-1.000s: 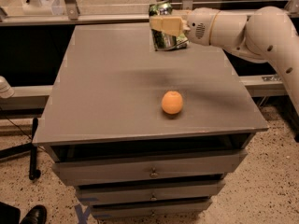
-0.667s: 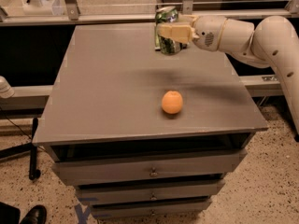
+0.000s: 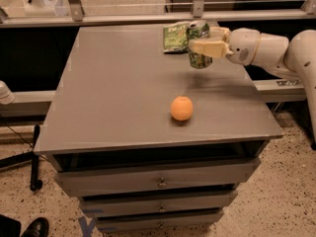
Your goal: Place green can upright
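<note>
gripper (image 3: 203,47), reaching in from the right, jaws clamped across the middle of the green can (image 3: 199,32), holding it upright above the far side of the table (image 3: 113,93), beside the snack bag (image 3: 174,37) and well apart from the orange (image 3: 181,108), apparently so its base can meet the surface squarely.

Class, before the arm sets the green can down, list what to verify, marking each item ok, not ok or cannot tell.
1. Gripper shut on the green can: ok.
2. Can roughly upright in the grip: ok.
3. Can resting on the table: not ok; it hangs above the far right part, its shadow below.
4. Bare tabletop under the can: ok.
5. Can apart from the snack bag: cannot tell; they overlap in this view.
6. Orange away from the landing spot: ok.
</note>
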